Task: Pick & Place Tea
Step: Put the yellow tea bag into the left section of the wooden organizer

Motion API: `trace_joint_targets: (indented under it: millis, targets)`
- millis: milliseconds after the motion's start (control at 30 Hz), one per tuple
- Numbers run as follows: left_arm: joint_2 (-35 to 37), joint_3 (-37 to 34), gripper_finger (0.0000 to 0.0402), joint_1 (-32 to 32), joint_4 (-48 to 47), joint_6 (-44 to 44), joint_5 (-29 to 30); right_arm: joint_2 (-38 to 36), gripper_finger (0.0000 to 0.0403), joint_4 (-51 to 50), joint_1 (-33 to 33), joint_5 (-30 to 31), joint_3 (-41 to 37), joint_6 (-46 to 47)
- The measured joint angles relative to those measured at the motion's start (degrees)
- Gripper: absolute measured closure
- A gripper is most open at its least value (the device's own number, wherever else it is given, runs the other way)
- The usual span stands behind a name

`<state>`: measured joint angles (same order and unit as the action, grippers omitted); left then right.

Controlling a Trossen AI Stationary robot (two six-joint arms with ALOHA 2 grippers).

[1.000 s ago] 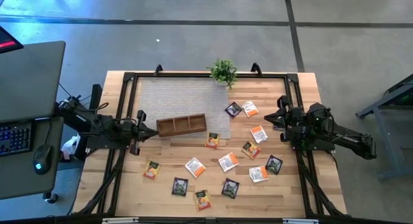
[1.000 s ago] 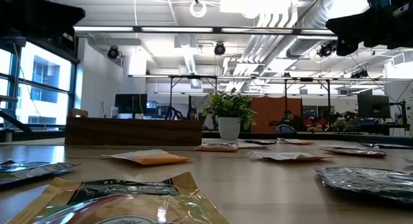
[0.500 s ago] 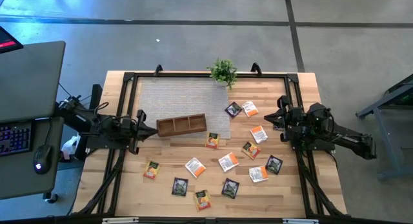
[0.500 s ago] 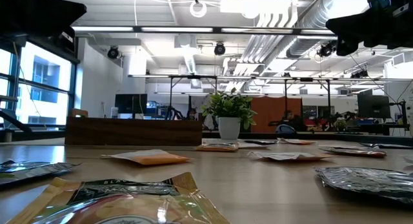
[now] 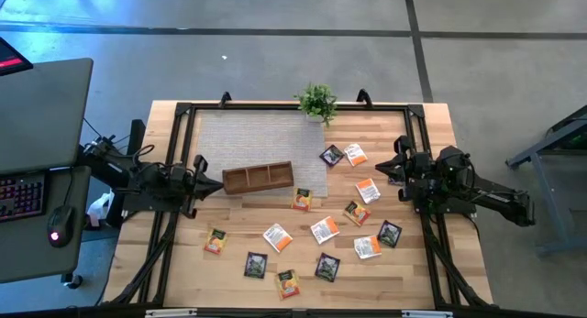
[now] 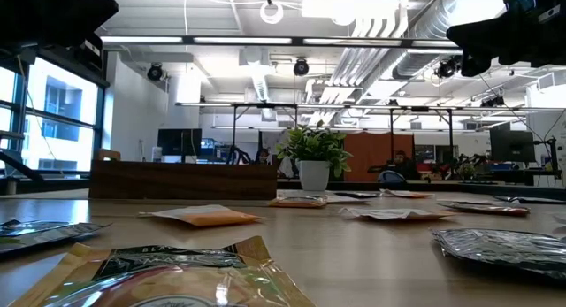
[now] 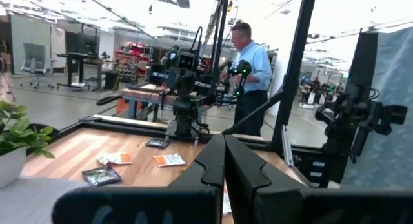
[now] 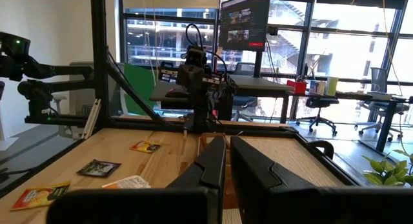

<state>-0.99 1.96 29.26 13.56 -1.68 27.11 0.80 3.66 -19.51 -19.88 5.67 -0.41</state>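
Note:
Several tea sachets lie flat on the wooden table, spread over its right and near parts. Some are orange-and-white, such as one [image 5: 302,200] and another [image 5: 325,230]. Others are dark, such as one [image 5: 332,155] and another [image 5: 256,264]. The low view shows a sachet close up [image 6: 168,272]. My left gripper [image 5: 202,175] hovers shut at the table's left side, beside the tray's left end. My right gripper [image 5: 383,169] hovers shut at the right side, near an orange sachet [image 5: 368,191]. In the wrist views the left gripper [image 7: 224,153] and the right gripper [image 8: 228,156] are each shut on nothing.
A brown wooden compartment tray [image 5: 258,177] stands at the near edge of a grey mat [image 5: 261,139]. A small potted plant [image 5: 317,103] stands at the far edge. A black frame [image 5: 183,112] runs around the table. A person [image 7: 248,69] stands in the room beyond.

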Motion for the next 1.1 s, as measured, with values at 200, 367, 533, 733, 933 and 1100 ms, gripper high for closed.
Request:
trace_joint_targets:
  millis: [200,367,533,733,933,1100]
  targets:
    - [0.00,0.00,0.0343,0.00,2.47,5.69,5.17,-0.02,0.0382,0.00,0.00,0.00,0.02,-0.01]
    - [0.00,0.00,0.0290,0.00,6.02,7.52,8.45,-0.01,0.0382,0.00,-0.01,0.01,0.01,0.00]
    - [0.00,3.95,0.0276,0.00,3.14,7.64,10.39,-0.01,0.0382,0.00,0.00,0.02,0.01,0.00]
    - [-1.90,11.86,0.0275,0.00,-12.39,2.62,14.25,-0.02,0.0382,0.00,-0.02,0.02,0.02,0.00]
    - [-4.90,16.61,0.0275,0.00,-23.26,-4.95,9.37,0.00,0.0382,0.00,-0.02,0.00,0.00,0.00]
    - [-9.20,17.94,0.0275,0.00,-30.21,-14.74,3.11,-0.02,0.0382,0.00,-0.02,0.00,0.02,0.00]
